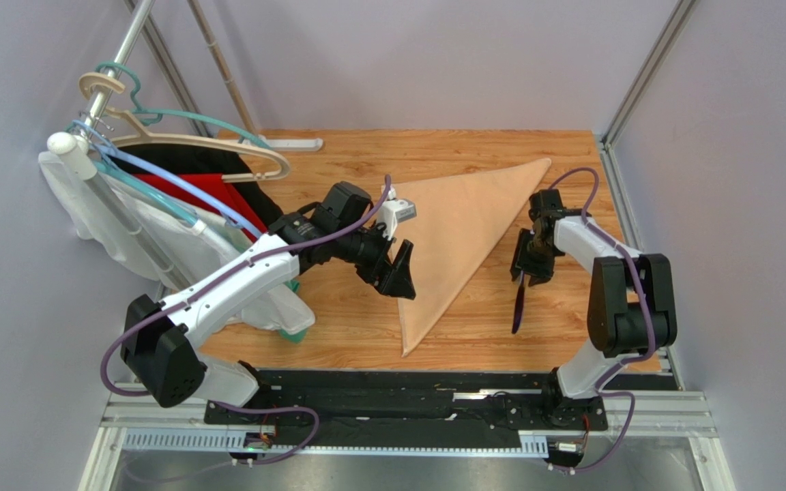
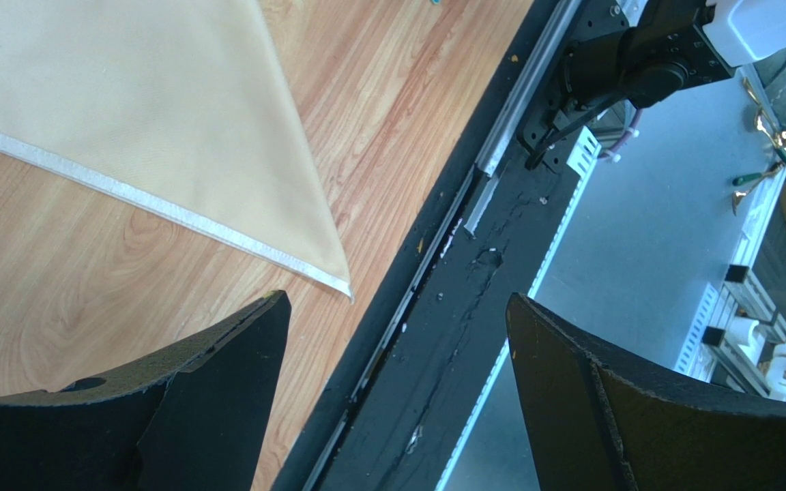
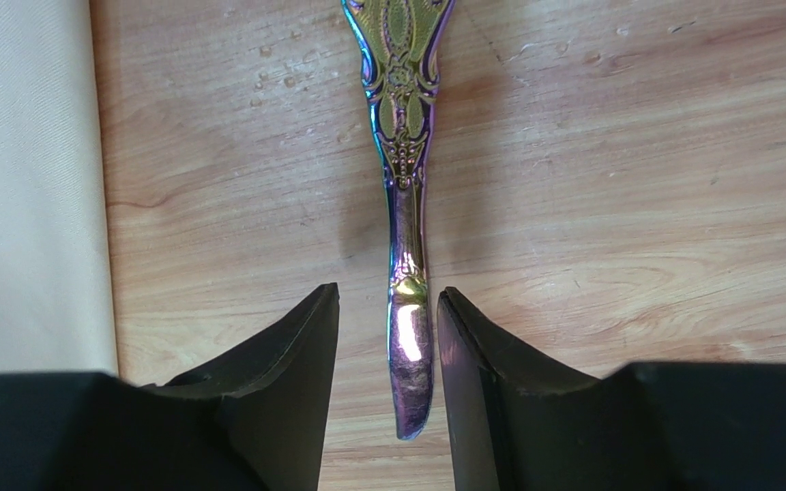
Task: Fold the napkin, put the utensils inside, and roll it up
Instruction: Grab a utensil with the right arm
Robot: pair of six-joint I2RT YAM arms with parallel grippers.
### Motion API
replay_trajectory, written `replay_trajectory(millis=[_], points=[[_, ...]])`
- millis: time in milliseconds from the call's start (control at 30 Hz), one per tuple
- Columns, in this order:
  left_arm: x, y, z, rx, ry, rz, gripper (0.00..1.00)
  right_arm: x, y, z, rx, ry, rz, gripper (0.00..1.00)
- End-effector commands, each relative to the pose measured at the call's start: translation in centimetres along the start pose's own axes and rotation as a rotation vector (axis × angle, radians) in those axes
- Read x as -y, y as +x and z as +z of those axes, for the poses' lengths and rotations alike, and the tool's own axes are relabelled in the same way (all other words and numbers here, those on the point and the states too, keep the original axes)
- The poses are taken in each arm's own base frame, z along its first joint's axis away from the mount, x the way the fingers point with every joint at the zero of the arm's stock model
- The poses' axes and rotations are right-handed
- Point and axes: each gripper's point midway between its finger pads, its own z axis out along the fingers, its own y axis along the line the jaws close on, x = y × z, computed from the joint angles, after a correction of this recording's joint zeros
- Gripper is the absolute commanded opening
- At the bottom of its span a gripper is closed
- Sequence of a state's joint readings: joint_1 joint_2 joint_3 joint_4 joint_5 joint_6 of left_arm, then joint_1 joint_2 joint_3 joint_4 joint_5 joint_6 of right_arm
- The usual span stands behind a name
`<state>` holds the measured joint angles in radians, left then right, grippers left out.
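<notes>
The napkin (image 1: 464, 230) is laid flat on the wooden table (image 1: 366, 307) at the centre of the top view. It is folded into a long triangle, with one corner pointed to the upper right and a narrow tip pointed toward the lower edge of the frame.

The left claw (image 1: 399, 274) is held over the napkin's left edge, just above the narrow tip. In the left wrist view this claw (image 2: 397, 302) is seen spread wide and nothing is held in it. The napkin's hemmed tip (image 2: 141, 113) is seen at the upper left of that view.

The right claw (image 1: 526, 264) is placed just right of the napkin, apart from its long right edge. A knife (image 1: 519, 302) with a purple sheen is seen below it, pointed toward the bottom of the frame. In the right wrist view the knife (image 3: 407, 205) is shown with an ornate purple-and-gold handle at the top and its rounded blade end set between the fingers of the right claw (image 3: 390, 288). The fingers are parted, and bare wood is visible between the left finger and the blade, so the knife is not pinched. The napkin's edge (image 3: 28, 184) is seen along the left of that view.

Garments on hangers (image 1: 197, 189) are seen at the upper left of the top view.
</notes>
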<state>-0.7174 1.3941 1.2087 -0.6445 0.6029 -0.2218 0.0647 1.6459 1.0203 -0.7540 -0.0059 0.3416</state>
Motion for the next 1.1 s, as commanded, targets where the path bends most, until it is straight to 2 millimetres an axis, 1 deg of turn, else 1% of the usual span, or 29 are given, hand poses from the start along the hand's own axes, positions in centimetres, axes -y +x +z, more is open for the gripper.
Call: replay_trajectory(millis=[0,133,300,333,400,433,500,533,567,600,667,733,867,1000,1067], points=[[1.2,-1.0,-1.1,0.055,0.031,0.036,0.87,-0.1,-2.1,0.6,0.076,0.025,0.034,0.43],[1.3,-1.1,-1.4,0.065,0.029,0.044,0.87,-0.3,-2.4,1.7,0.061,0.03,0.043,0.41],[1.3,-1.2,-1.5,0.072,0.025,0.05,0.87,-0.1,-1.5,3.0,0.041,0.033,0.055,0.38],[1.3,-1.2,-1.5,0.072,0.025,0.05,0.87,-0.1,-1.3,3.2,0.04,0.028,0.058,0.36],[1.4,-1.2,-1.5,0.071,0.028,0.05,0.87,0.0,-1.2,3.4,0.041,0.028,0.06,0.35],[1.4,-1.2,-1.5,0.071,0.028,0.05,0.87,0.1,-1.1,3.7,0.036,0.032,0.058,0.3],[1.5,-1.2,-1.5,0.073,0.031,0.052,0.87,0.0,-1.1,3.9,0.032,0.027,0.059,0.26],[1.4,-1.2,-1.5,0.072,0.03,0.05,0.87,0.0,-1.1,4.0,0.034,0.026,0.056,0.2],[1.4,-1.2,-1.5,0.073,0.03,0.049,0.87,0.0,-1.1,4.4,0.026,0.033,0.055,0.18],[1.4,-1.1,-1.5,0.071,0.031,0.051,0.87,0.0,-1.1,4.5,0.024,0.035,0.053,0.13],[1.4,-1.2,-1.5,0.073,0.031,0.053,0.87,-0.1,-1.2,4.8,0.013,0.033,0.048,0.07],[1.4,-1.2,-1.5,0.074,0.029,0.052,0.87,-0.2,-1.3,4.7,0.012,0.031,0.041,0.0],[1.4,-1.2,-1.5,0.072,0.029,0.052,0.87,-1.1,-2.0,3.4,0.043,0.014,0.017,0.0],[1.4,-1.2,-1.5,0.073,0.03,0.051,0.87,-2.2,-3.4,1.5,0.093,-0.018,0.014,0.0],[1.4,-1.2,-1.5,0.073,0.032,0.049,0.87,-2.7,-3.7,0.9,0.103,-0.029,0.006,0.0]])
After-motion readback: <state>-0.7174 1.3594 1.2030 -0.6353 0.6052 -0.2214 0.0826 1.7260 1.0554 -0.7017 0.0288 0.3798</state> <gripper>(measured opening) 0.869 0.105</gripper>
